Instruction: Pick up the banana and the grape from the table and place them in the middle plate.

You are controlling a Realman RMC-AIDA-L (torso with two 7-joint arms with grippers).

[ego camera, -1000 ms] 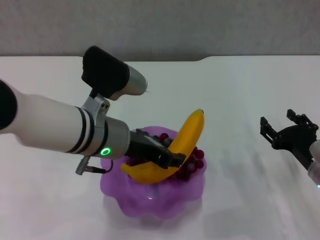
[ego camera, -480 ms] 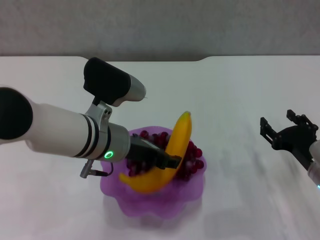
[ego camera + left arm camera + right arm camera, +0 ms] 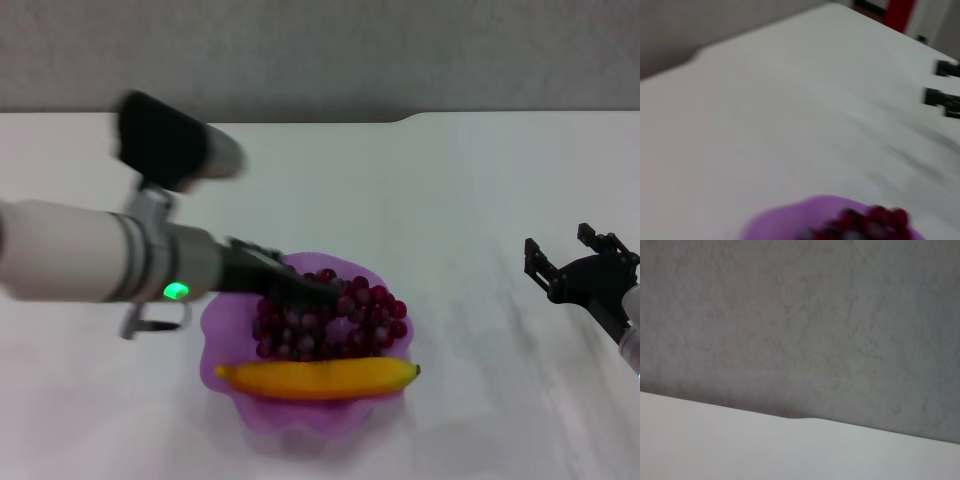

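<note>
Grey textured wall [image 3: 800, 315] closes off the far side of the scene, and below it runs the white desk [image 3: 450, 200], whose far edge has a small notch visible in both the head view and the right wrist view.

Near the front centre of the desk sits the middle plate [image 3: 225, 325], a translucent purple dish with a wavy rim. Inside it lies the grape [image 3: 330, 322], a dark red-purple bunch filling the middle and far part of the plate. The banana [image 3: 318, 378] lies flat in the same plate, along its near side, touching the near edge of the bunch, its dark tip pointing toward the robot's right.

The left arm reaches in from the left across the plate's far-left rim, a green light glowing on its wrist. The left gripper [image 3: 322, 291] hangs over the bunch at the far side of the plate, blurred; whether its jaws are wide or closed cannot be told, though it holds nothing that can be seen. It partly covers the far-left grapes from the head camera.

The right gripper [image 3: 578, 268] is well apart at the right edge of the desk, above the bare surface, its jaws spread and holding nothing. It also shows as dark shapes in the left wrist view [image 3: 944, 95], beyond the plate's rim [image 3: 790, 220].
</note>
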